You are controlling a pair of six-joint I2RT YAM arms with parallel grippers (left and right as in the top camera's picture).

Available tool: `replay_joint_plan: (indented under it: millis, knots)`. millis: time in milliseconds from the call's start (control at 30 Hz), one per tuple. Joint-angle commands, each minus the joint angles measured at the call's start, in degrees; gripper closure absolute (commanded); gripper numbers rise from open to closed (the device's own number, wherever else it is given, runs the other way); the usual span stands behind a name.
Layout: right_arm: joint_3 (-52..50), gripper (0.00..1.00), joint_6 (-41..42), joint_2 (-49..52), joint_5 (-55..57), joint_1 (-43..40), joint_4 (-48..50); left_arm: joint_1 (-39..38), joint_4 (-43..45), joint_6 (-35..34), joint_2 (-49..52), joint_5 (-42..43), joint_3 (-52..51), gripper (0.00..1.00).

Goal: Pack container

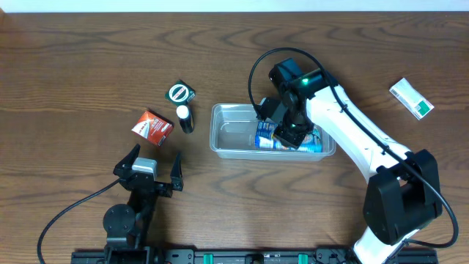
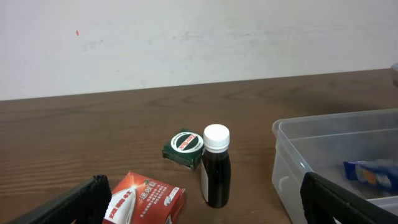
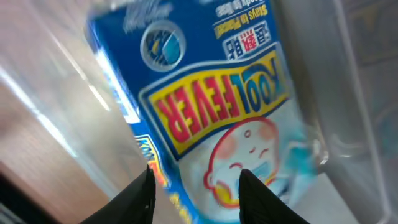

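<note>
**Hovering low: the right gripper (image 1: 290, 133) inside the container (image 1: 233, 136)**

We see the container just right of centre in the overhead frame, resting flat on the wooden table (image 1: 73, 59). A blue box (image 1: 312, 144) lies in its right half, and the right gripper hangs directly over it, hiding much of the box from above. In the right wrist view the two dark fingers (image 3: 138, 198) stand parted at the bottom of the frame. The printed face of the blue box (image 3: 211, 106) fills the gap between them, and they pinch nothing that we can make out. The clear wall of the container (image 3: 357, 87) runs down the right edge.

The left gripper (image 1: 156, 155) sits in the lower left of the overhead frame, fingers spread wide and empty, well apart from the container.

Above it lie a red box (image 1: 152, 125), a dark bottle (image 1: 185, 118) with a white cap and a green tin (image 1: 179, 93), grouped close together left of the container. The left wrist view shows the dark bottle (image 2: 214, 169) upright.

A white and green packet (image 1: 411, 98) lies alone at the upper right.
</note>
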Motion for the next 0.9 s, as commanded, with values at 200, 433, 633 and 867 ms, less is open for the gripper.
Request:
replay_joint_plan:
  millis: [200,433,633,867]
  knots:
    - [5.33,0.59,9.44,-1.42,-19.91,0.44,0.98,0.28,-1.9,0.74,-0.35,0.37,-1.01,0.02]
    - [5.09,0.57,15.58,-1.42,-29.88,2.93,10.73,0.28,-1.9,0.74,-0.35,0.37,-1.01,0.02]
    - [3.65,0.57,25.11,-0.74,-22.49,8.28,19.15,0.28,-1.9,0.74,-0.35,0.37,-1.01,0.02]
    - [2.34,0.58,40.52,0.33,-5.95,12.33,19.17,0.28,-1.9,0.74,-0.35,0.37,-1.01,0.02]
